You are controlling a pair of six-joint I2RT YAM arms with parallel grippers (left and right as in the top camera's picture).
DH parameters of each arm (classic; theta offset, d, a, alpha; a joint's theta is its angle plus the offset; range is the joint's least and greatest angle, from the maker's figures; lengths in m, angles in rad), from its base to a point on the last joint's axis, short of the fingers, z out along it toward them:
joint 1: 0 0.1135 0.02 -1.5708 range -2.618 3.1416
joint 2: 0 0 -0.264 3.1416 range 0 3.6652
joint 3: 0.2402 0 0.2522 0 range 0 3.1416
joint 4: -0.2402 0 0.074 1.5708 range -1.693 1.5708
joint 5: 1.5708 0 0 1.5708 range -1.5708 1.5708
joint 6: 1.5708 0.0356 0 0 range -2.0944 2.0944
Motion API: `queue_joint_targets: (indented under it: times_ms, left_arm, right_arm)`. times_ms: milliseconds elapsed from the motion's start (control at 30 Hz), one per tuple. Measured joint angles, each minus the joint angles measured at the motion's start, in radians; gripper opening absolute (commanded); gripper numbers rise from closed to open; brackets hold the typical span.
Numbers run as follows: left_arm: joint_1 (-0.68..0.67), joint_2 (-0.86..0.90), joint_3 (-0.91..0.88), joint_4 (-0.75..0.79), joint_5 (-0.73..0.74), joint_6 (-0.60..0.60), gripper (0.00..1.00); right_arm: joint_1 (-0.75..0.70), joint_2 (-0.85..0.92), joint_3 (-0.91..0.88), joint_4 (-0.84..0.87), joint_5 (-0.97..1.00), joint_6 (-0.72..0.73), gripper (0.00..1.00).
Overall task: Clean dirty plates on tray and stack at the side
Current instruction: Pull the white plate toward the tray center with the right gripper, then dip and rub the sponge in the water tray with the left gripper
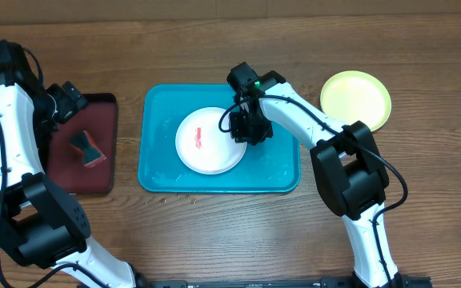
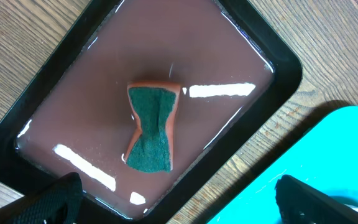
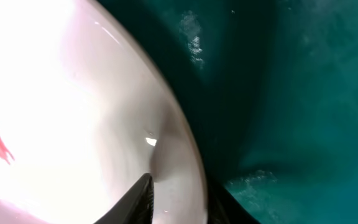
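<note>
The right gripper [image 1: 245, 134] is closing on the right rim of the white plate [image 1: 206, 144] in the teal tray [image 1: 154, 164], while the left gripper [image 2: 176, 186] hangs wide open, empty, over the sponge [image 2: 152, 127].

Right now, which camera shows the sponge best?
Left wrist: the sponge fills mid-frame, green face up, lying in the dark red tray. Overhead shows it small; right wrist shows none of it.
</note>
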Motion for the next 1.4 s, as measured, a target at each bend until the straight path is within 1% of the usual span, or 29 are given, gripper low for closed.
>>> queue_joint_targets:
  times_ms: [67, 100, 333, 467, 1033, 1100, 1233, 1400]
  left_arm:
    - [0.0, 0.0, 0.0, 0.0, 0.0, 0.0, 1.0]
    - [0.0, 0.0, 0.0, 0.0, 0.0, 0.0, 1.0]
    - [0.0, 0.0, 0.0, 0.0, 0.0, 0.0, 1.0]
    - [0.0, 0.0, 0.0, 0.0, 0.0, 0.0, 1.0]
    - [0.0, 0.0, 0.0, 0.0, 0.0, 0.0, 1.0]
    - [0.0, 0.0, 0.0, 0.0, 0.0, 0.0, 1.0]
    - [0.0, 0.0, 0.0, 0.01, 0.0, -0.001, 1.0]
    - [-0.002, 0.0, 0.0, -0.019, 0.08, -0.003, 1.0]
  right_arm:
    - [0.001, 0.0, -0.008, 0.015, -0.005, 0.002, 0.08]
    - [0.001, 0.0, -0.013, 0.021, -0.008, 0.002, 0.07]
    - [0.0, -0.002, -0.028, 0.05, -0.023, 0.024, 0.06]
    - [0.001, -0.002, -0.032, 0.071, -0.033, 0.028, 0.04]
    - [0.003, -0.003, -0.033, 0.095, -0.041, 0.031, 0.05]
    - [0.003, -0.002, -0.033, 0.097, -0.041, 0.031, 0.08]
    - [0.007, -0.003, -0.037, 0.114, -0.04, 0.032, 0.09]
    - [0.007, -0.003, -0.037, 0.123, -0.04, 0.032, 0.08]
